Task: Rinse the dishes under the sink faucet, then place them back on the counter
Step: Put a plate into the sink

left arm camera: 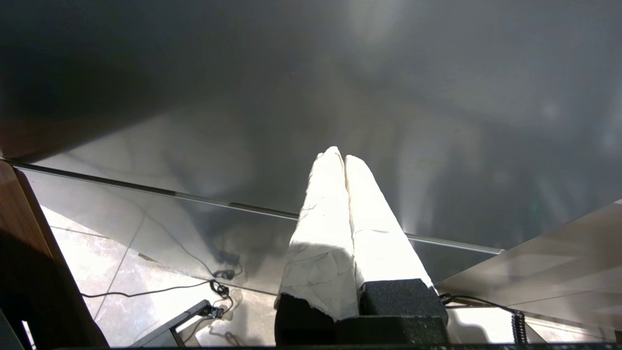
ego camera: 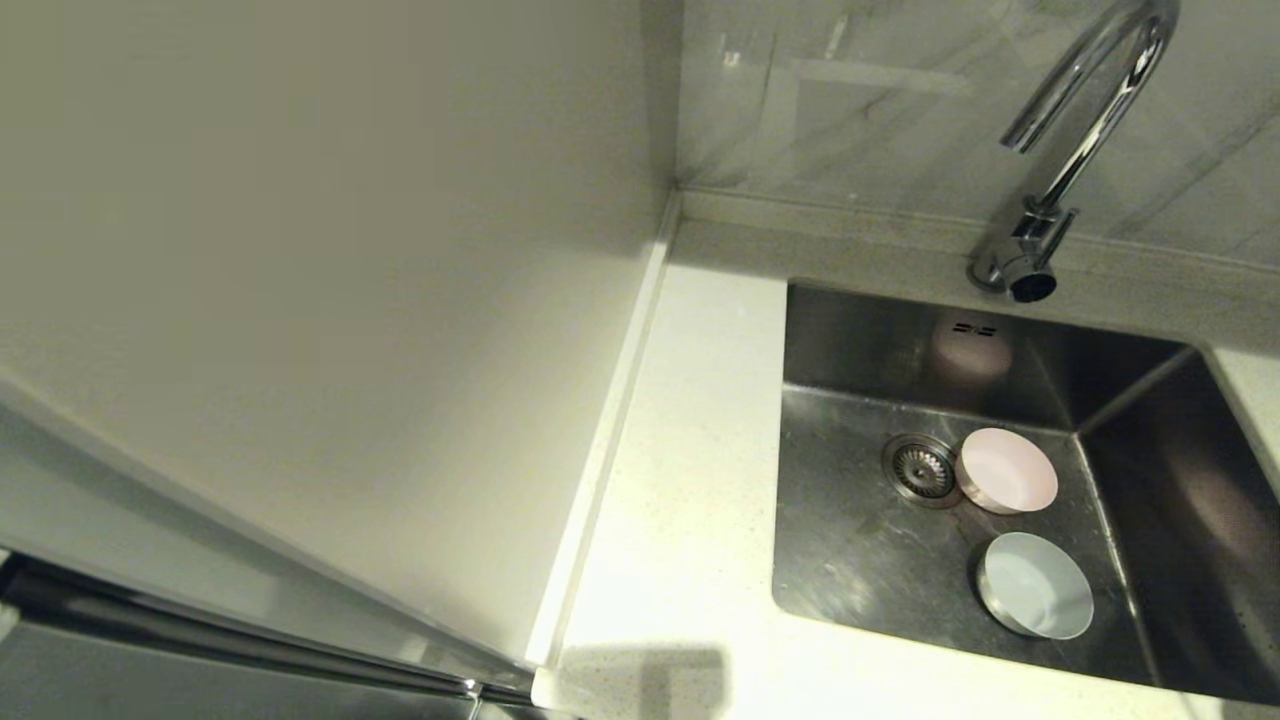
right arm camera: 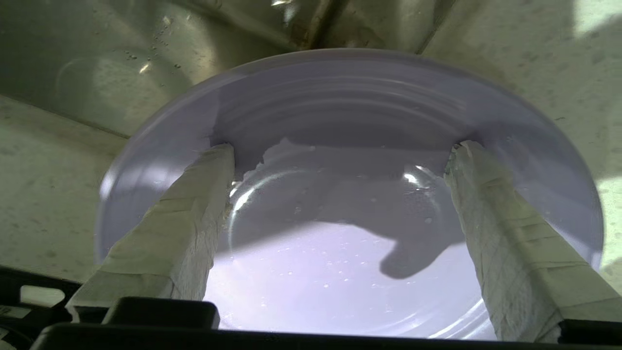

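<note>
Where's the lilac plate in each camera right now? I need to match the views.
Head view: the plate is not in it; only the pink bowl and blue-white bowl show in the sink.
Left wrist view: not in it.
Right wrist view: the lilac plate fills the middle, wet, between the right gripper's spread fingers.
Shared landmark: the steel sink, behind the plate.
</note>
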